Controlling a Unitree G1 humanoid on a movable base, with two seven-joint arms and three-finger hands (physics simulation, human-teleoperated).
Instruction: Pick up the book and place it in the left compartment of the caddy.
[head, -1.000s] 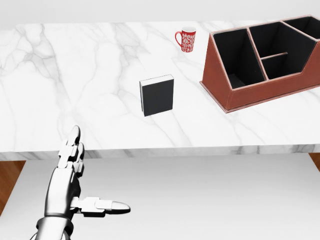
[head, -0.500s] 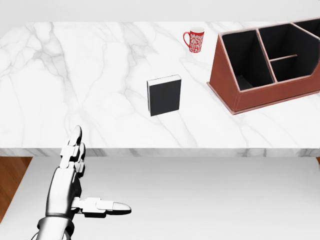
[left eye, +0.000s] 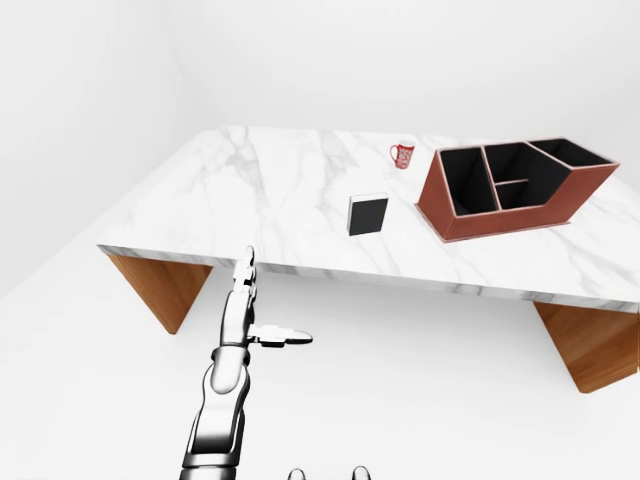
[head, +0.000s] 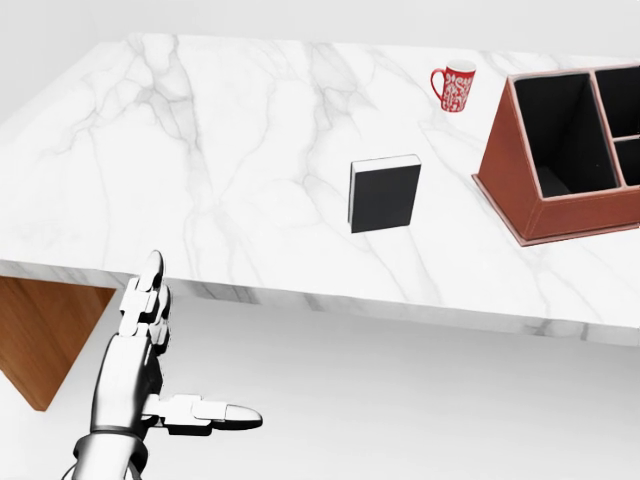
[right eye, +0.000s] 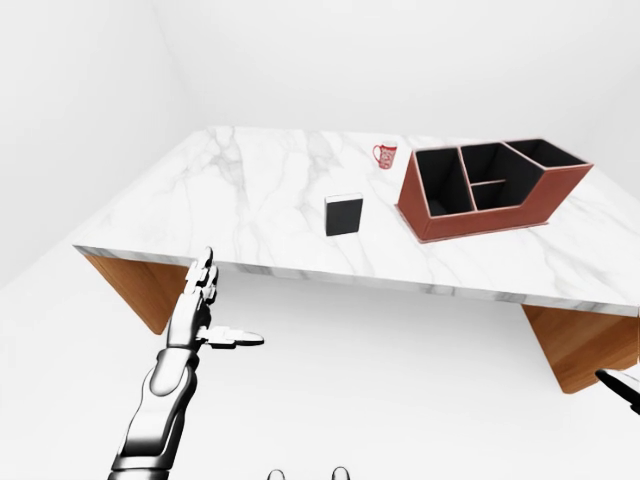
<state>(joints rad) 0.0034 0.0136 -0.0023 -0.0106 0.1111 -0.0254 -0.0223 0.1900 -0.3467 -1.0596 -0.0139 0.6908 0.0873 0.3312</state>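
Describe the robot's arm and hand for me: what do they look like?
The left arm is glossy silver-grey metal with dark joint bands. The left hand has three chunky segmented silver fingers with rounded tips and black gaps at the knuckles. No cables or markings show. Only a dark tip of the right hand appears.

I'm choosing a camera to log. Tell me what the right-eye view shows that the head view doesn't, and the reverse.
Only the right-eye view shows the whole caddy with all its compartments, both wooden table legs, the room walls, and a dark tip at the lower right edge, possibly the right hand, too small to tell. Only the head view shows the mug's pattern and the book's white page edge clearly; its caddy is cut off at the right. Both show the open left hand short of the table, plus book, mug and caddy.
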